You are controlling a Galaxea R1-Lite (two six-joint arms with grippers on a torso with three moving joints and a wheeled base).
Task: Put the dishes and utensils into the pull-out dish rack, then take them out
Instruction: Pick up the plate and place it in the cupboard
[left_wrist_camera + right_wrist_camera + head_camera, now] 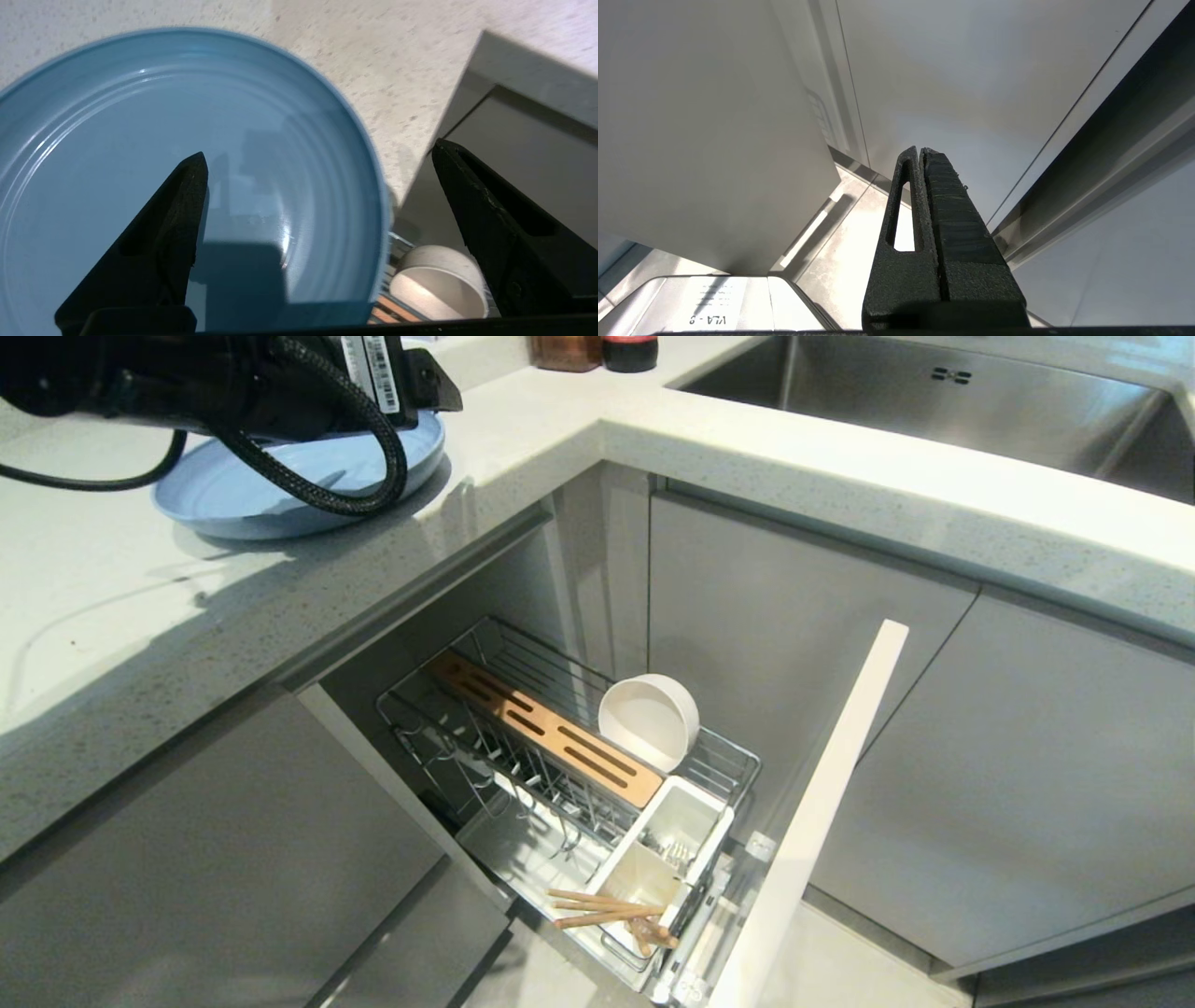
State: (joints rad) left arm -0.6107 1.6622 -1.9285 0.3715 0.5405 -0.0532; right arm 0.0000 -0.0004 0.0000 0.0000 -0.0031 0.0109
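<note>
Overhead first: light-blue plate lying flat on the tabletop, mostly beneath the left arm, whose body and black cable cross it; left claw itself hidden behind the arm here. Well below and away from that arm, pull-out dish rack drawn out from the cabinet, off-white bowl standing on edge at its far side beside the bamboo strip. Nearer the front panel, chopsticks leaning out of one white cup, metal cutlery just showing in the cup behind it. Steel sink off in the far corner, not involved.

Next, left wrist view: left claw spread wide, nothing pinched. One finger over the plate basin, the other out past its rim, over the cabinet gap; rim passing between them untouched. Bowl visible below the outer finger, down in the rack.

Then, right wrist view: right claw pressed together on nothing, parked low by the cabinet fronts.

Judged from this: unloading stage, plate set out on the tabletop and let go, bowl and utensils yet to come out. Next move likely calls for lifting clear of the plate without catching the rim, then swinging down toward the rack for the bowl, taking it by its upper edge.
</note>
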